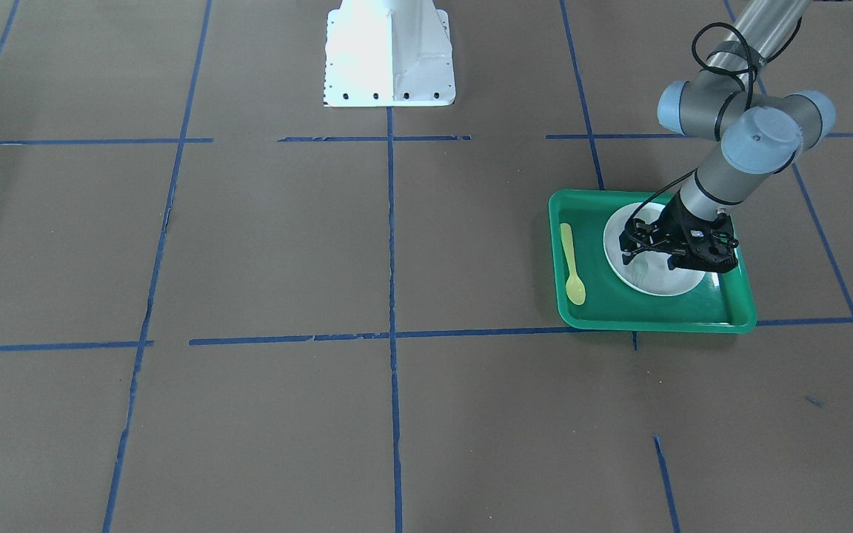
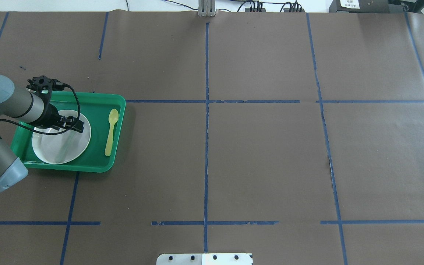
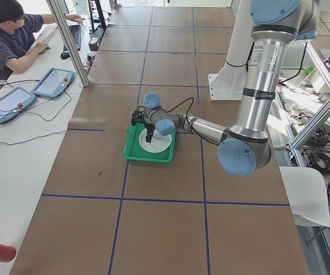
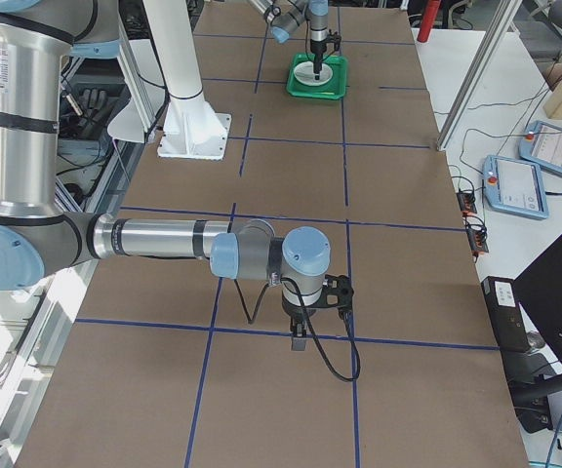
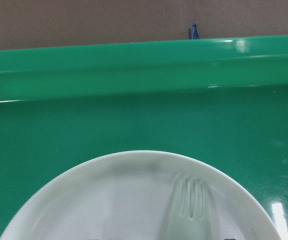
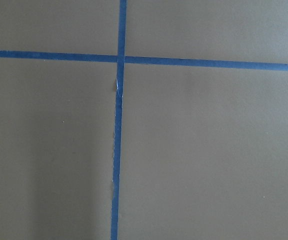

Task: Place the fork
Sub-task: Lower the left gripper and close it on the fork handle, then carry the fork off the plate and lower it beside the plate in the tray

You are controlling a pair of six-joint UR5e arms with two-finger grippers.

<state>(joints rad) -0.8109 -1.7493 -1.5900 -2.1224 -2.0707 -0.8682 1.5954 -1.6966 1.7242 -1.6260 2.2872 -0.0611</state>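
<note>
Fork (image 5: 186, 210) flat on plate (image 5: 109, 200), tines toward tray rim (image 5: 134, 70); left pincer (image 1: 647, 257) grip unclear.

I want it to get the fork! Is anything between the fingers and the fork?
Nothing visible. The left gripper hangs right above the fork, which lies bare on the white plate. The yellow spoon lies aside in the green tray.

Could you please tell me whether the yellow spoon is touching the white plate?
Apart. The overhead view shows a strip of bare tray floor between the yellow spoon and the white plate. Both lie in the green tray.
</note>
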